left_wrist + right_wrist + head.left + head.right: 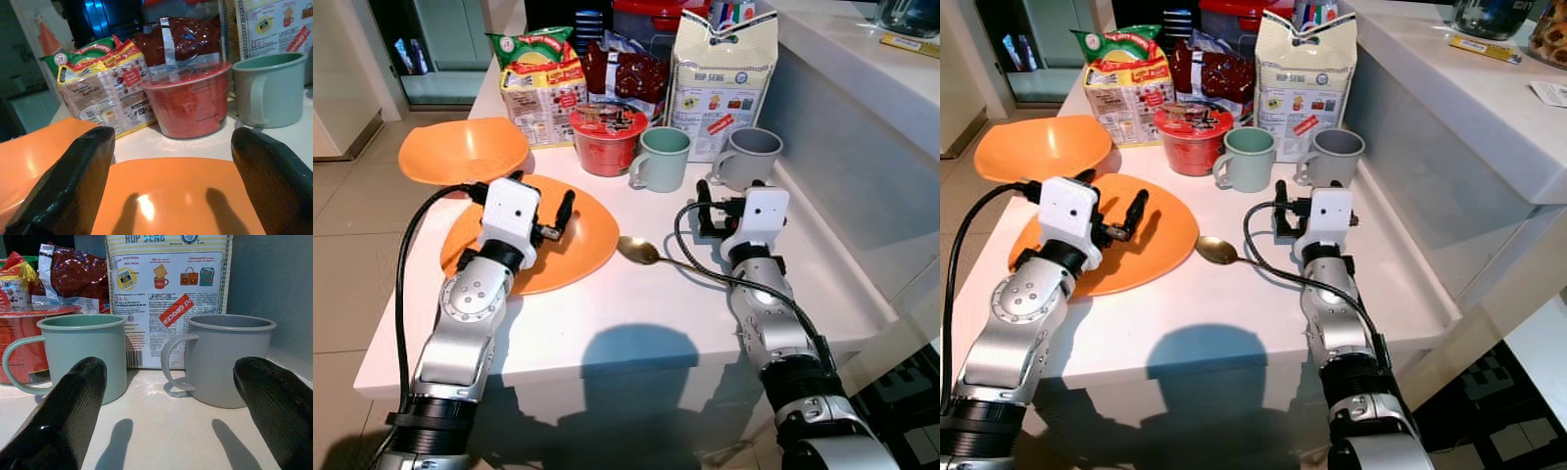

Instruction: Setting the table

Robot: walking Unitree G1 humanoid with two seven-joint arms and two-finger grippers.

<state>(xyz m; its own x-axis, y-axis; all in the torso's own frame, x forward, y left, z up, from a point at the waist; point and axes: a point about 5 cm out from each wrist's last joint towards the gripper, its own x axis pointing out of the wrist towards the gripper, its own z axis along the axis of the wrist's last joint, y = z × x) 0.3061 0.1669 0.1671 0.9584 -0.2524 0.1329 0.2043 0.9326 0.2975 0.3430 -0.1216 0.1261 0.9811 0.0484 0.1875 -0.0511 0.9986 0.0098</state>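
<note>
The right gripper (720, 203) hangs open low over the worktop (636, 313), facing the grey mug (230, 360) near the far right edge, with the green mug (83, 352) just beside it. The left gripper (548, 211) is open too, empty, over the orange plate (582, 245) near the left edge. A spoon (641, 252) lies between plate and right arm. The grey mug looks the likely pick: I'd centre the fingers on its body, clear of the handle and the neighbouring mug, and close gently so it stays upright.
</note>
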